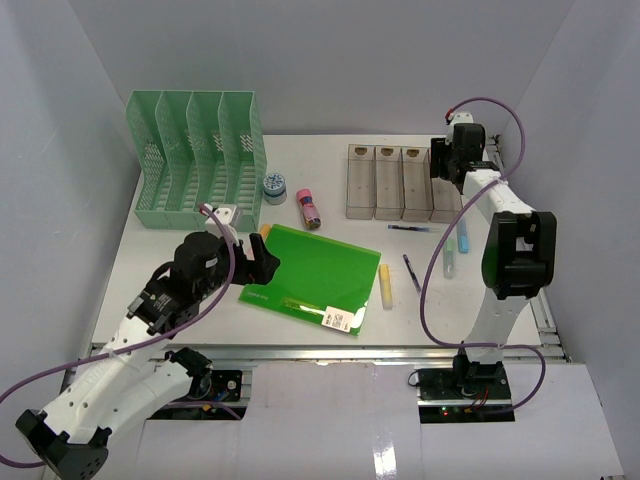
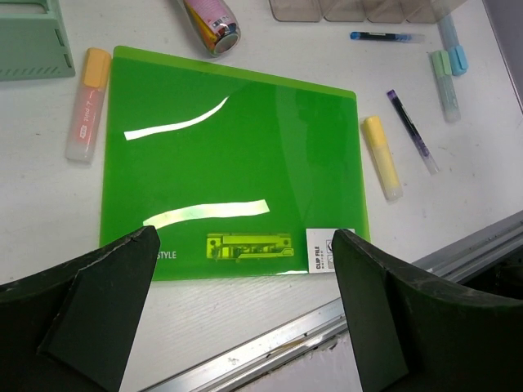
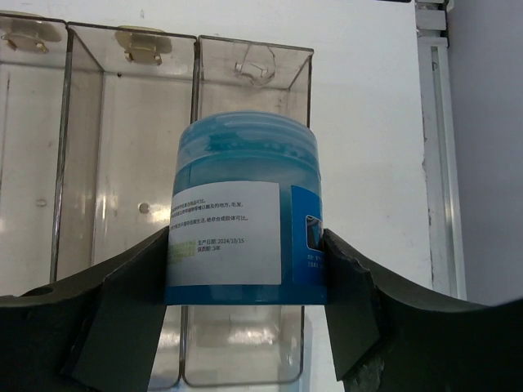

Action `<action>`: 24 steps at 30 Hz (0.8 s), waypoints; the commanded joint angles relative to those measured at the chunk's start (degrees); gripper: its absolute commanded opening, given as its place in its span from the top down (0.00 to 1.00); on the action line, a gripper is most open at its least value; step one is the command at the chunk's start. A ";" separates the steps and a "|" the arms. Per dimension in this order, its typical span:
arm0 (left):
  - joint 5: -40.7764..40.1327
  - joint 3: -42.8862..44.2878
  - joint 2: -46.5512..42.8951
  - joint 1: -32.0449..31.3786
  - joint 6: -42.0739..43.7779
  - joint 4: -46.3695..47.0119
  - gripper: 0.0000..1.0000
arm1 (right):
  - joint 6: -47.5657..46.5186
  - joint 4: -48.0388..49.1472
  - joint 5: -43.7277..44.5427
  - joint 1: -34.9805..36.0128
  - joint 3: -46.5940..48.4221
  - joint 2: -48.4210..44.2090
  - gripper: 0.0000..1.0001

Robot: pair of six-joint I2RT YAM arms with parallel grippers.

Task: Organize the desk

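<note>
Here the right end effector clamps a round blue labelled jar above the clear compartment tray; released off-centre, it could tip. The left end effector gapes wide, empty.

Green slotted file rack stands rear left. Small round jar and pink tube, on its side, are just beside it. Clear four-compartment tray is rear right, with a labelled blue jar over its end compartment. Green clip folder lies flat between orange highlighter and yellow highlighter. Purple pen and blue pen lie nearby.
</note>
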 commanded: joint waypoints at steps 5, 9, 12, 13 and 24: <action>6.39 -1.64 -2.44 0.19 -3.58 1.58 0.02 | 1.75 7.34 -0.01 -0.20 10.63 8.63 0.83; 7.10 -1.32 -2.43 0.12 -4.28 2.10 0.02 | 1.72 7.66 0.88 -0.46 13.35 11.98 0.78; 7.48 -1.00 -2.23 0.12 -4.70 2.32 0.02 | 1.75 7.74 1.71 -0.87 15.33 14.78 0.74; 7.56 -0.80 -2.10 0.12 -4.78 2.28 0.02 | 2.26 7.75 1.77 -1.18 15.61 15.41 0.73; 9.26 -1.35 -0.34 0.12 -7.27 4.70 0.02 | 1.77 7.59 -4.56 -2.75 16.16 16.43 0.11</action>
